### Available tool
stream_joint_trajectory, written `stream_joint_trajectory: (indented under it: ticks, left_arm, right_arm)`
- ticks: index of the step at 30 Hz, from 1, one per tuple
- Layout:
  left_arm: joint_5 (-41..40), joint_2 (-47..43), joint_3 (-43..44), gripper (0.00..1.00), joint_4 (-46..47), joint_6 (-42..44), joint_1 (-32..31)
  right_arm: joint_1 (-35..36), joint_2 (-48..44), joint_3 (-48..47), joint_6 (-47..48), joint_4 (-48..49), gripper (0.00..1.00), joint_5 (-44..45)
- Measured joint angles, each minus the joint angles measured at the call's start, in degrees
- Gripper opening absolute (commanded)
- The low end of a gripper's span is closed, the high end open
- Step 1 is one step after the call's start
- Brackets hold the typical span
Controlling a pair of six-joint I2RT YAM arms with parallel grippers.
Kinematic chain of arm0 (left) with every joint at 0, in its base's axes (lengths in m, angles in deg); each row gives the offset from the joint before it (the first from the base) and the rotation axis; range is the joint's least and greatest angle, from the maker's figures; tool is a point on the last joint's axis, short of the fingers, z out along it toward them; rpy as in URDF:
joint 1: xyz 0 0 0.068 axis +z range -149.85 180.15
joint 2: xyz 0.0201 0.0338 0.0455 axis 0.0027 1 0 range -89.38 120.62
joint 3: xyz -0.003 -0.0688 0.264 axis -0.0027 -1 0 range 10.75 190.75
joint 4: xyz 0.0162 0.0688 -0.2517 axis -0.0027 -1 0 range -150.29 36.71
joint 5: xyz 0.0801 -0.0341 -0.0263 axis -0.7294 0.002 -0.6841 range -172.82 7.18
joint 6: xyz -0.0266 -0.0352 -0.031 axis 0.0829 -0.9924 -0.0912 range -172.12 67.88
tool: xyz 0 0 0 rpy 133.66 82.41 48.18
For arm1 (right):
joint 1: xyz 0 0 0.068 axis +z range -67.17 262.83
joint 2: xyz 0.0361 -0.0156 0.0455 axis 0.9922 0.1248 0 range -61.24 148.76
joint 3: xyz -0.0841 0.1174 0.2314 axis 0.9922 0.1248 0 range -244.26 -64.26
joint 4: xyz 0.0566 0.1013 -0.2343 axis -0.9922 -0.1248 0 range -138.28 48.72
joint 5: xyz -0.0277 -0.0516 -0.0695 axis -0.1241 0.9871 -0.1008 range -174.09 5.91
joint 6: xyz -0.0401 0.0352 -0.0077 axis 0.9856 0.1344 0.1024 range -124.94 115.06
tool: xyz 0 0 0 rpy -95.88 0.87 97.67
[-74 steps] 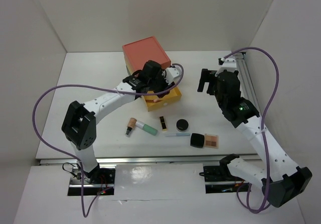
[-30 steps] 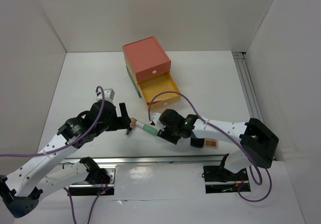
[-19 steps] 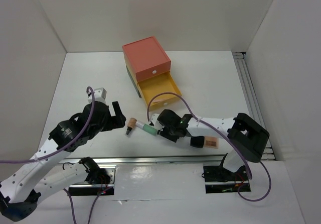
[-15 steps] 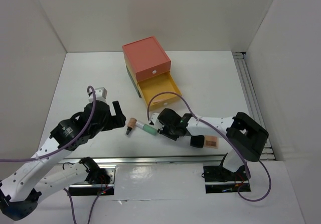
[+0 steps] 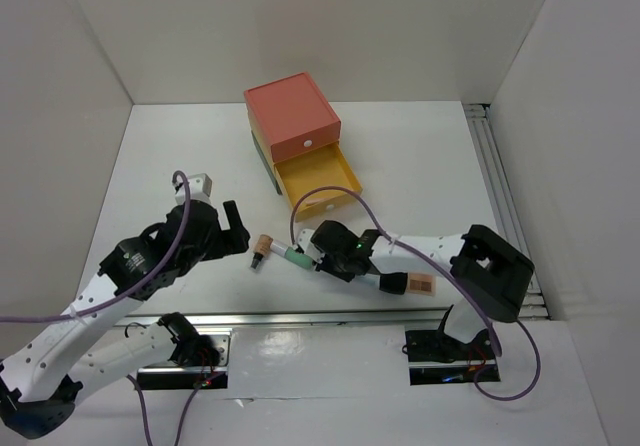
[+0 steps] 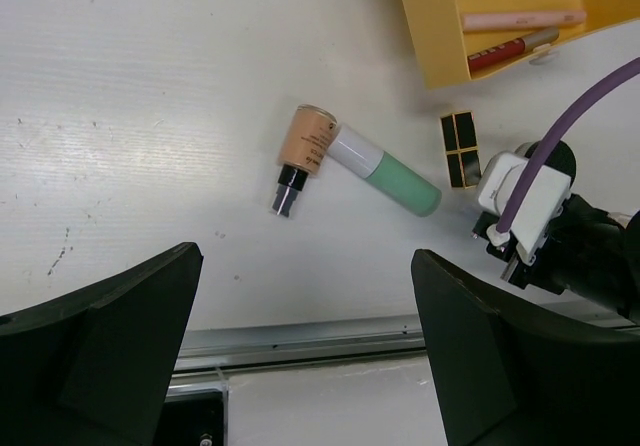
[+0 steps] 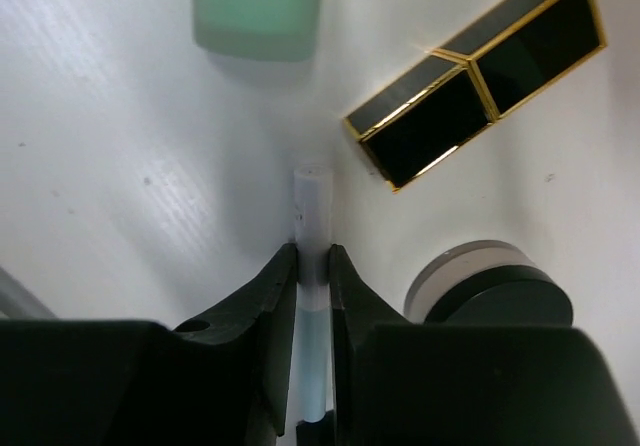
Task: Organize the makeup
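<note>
Gripping thin pencil point(image 7: 310, 216) w/ R jaws, just beside lipstick point(image 7: 478, 76) on counter point(image 7: 120, 166); L jaws wide apart near mint-green tube point(image 6: 383, 174).

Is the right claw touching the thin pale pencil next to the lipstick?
Touching. The right wrist view shows the right claw pinched onto the thin pale pencil, with its pads flush against both sides and no gap.

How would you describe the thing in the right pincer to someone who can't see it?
Start at the open yellow drawer; just in front of it, on the white table, the right pincer is closed on a pale pencil. A green tube and a black-and-gold lipstick lie close by. The pencil is by far the thinnest, whitish-blue.
</note>
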Motion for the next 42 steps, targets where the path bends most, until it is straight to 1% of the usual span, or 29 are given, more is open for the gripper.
stream_joint_trajectory:
  ticks: [5, 11, 15, 19, 23, 28, 31, 32, 35, 36, 38, 39, 40, 42]
  left_arm:
    - [-0.6, -0.7, 0.0, 1.0, -0.1, 0.0, 0.0]
    - [-0.9, -0.7, 0.0, 1.0, -0.5, 0.0, 0.0]
    - [-0.9, -0.6, 0.0, 1.0, -0.5, -0.2, 0.0]
    - [-0.9, -0.2, 0.0, 1.0, -0.7, -0.3, 0.0]
    - [-0.9, 0.7, 0.0, 1.0, -0.7, -0.7, 0.0]
    - [-0.9, 2.5, 0.0, 1.0, -0.7, -1.6, 0.0]
    - [-0.9, 3.7, 0.7, 1.0, -0.9, -1.7, 0.0]
    - [-0.9, 4.1, 1.2, 1.0, -0.9, -1.7, 0.0]
    - [-0.9, 5.2, 2.8, 1.0, -0.8, -1.7, 0.0]
    - [-0.9, 5.6, 3.3, 1.0, -0.9, -1.8, 0.0]
    - [-0.9, 6.4, 4.3, 1.0, -0.8, -1.9, 0.0]
    - [-0.9, 6.9, 4.7, 1.0, -0.9, -1.9, 0.0]
    - [-0.9, 7.4, 5.1, 1.0, -0.9, -2.0, 0.0]
    - [-0.9, 8.3, 5.8, 1.0, -1.1, -2.0, 0.2]
  right_arm:
    - [1.9, -2.1, 0.1, -0.6, -1.2, 0.14, 0.3]
    - [5.7, -10.6, -2.2, 1.2, -3.3, 0.14, 2.0]
    - [6.6, -15.4, -7.0, 5.9, -3.4, 0.13, 3.1]
    - [4.1, -17.1, -12.8, 14.0, -2.1, 0.13, 2.0]
    - [-2.1, -12.9, -20.2, 22.4, -0.8, 0.13, -1.5]
    - [-8.7, -2.2, -29.2, 31.0, -0.1, 0.2, -5.6]
    - [-11.4, 4.4, -32.7, 34.2, -0.1, 0.2, -7.8]
    - [-12.2, 6.6, -33.7, 35.0, -0.2, 0.24, -8.6]
    - [-13.3, 10.2, -34.3, 36.2, -0.4, 0.31, -9.2]
    - [-13.4, 10.9, -34.3, 36.5, -0.5, 0.39, -9.4]
    - [-13.4, 11.5, -34.3, 36.8, -0.4, 0.4, -9.8]
    - [-13.4, 11.5, -34.3, 36.7, -0.3, 0.49, -10.0]
    - [-13.4, 11.4, -34.3, 36.6, 0.0, 0.51, -10.0]
    - [-13.4, 11.4, -34.3, 36.5, 0.3, 0.51, -10.0]
